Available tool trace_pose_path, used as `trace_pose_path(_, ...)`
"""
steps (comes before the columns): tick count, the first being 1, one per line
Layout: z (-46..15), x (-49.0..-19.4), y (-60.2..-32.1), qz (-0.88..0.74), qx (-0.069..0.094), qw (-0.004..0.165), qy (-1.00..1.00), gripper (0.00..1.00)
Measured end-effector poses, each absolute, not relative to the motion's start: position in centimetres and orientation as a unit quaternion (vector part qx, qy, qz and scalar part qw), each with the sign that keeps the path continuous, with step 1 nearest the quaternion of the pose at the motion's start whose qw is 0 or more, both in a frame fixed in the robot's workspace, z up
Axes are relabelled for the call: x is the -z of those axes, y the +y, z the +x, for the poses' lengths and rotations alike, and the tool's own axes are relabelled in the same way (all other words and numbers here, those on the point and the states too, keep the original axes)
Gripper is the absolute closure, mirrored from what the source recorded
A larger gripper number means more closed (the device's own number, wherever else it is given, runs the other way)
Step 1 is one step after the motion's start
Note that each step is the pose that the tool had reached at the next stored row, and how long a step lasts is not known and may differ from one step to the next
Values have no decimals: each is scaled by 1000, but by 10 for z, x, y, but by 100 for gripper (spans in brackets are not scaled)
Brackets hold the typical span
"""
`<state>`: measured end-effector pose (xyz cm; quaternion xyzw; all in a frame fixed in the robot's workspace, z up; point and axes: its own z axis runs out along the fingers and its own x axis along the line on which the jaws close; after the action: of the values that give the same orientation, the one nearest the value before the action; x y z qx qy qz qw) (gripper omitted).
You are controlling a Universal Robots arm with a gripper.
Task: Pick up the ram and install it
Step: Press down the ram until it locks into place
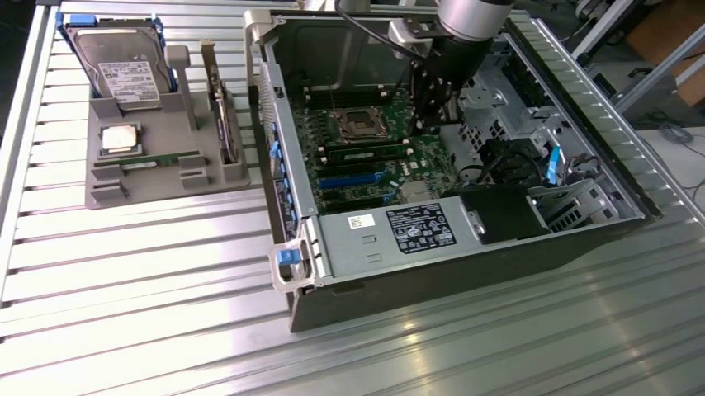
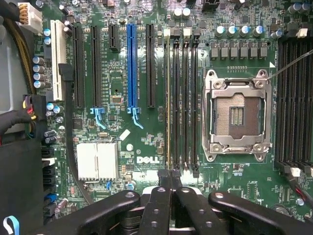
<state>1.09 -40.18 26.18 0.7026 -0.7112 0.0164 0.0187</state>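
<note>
Over the green motherboard (image 2: 146, 142) inside the open grey computer case (image 1: 441, 247), the black pincer (image 2: 165, 182) has its fingers pressed together above the black memory slots (image 2: 182, 103). One long, thin green ram stick (image 1: 367, 153) lies seated on the board, its long axis running toward the exterior view's left and right, beside the empty silver processor socket (image 2: 237, 115). Another thin green ram stick (image 1: 165, 159) lies flat across the grey plastic holder (image 1: 154, 124) on the ribbed metal counter (image 1: 144, 289), near the square silver chip (image 1: 119, 139) and the silver hard drive (image 1: 121, 66).
</note>
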Motion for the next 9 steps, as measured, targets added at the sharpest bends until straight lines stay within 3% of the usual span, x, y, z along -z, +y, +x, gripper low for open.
trace_pose_path(9, 11, -253, -398, 703, -16, 19, -711, 89)
